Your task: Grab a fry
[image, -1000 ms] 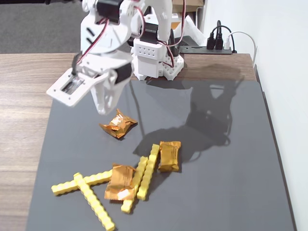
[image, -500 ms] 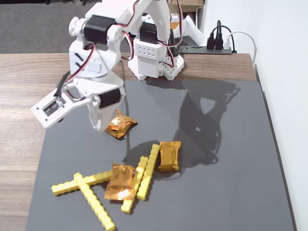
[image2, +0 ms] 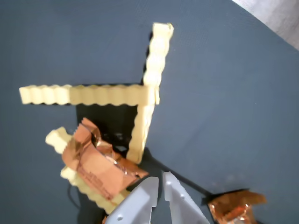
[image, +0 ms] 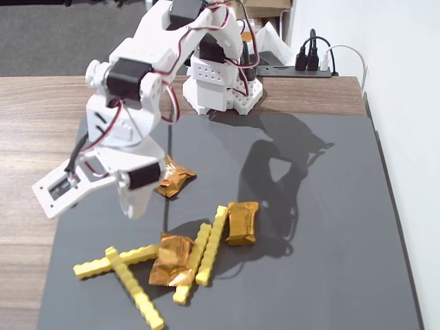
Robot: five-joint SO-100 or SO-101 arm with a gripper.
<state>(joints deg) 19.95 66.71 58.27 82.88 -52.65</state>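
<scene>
Four yellow fries lie at the front of the dark mat. In the fixed view, two cross at the left (image: 117, 261) and two lie side by side further right (image: 212, 245). In the wrist view, one fry (image2: 84, 94) meets a long upright one (image2: 154, 70), and another (image2: 56, 138) pokes out from under an orange foil packet (image2: 98, 163). My white gripper (image: 134, 206) hangs above the mat, behind the fries. In the wrist view, its jaws (image2: 162, 179) are nearly together with nothing between them.
Three orange foil packets lie on the mat (image: 330, 206): one by the gripper (image: 173, 177), one among the fries (image: 172, 260), one to the right (image: 242, 221). The arm's base (image: 223, 86) stands at the back. A power strip (image: 309, 65) sits on the wooden table.
</scene>
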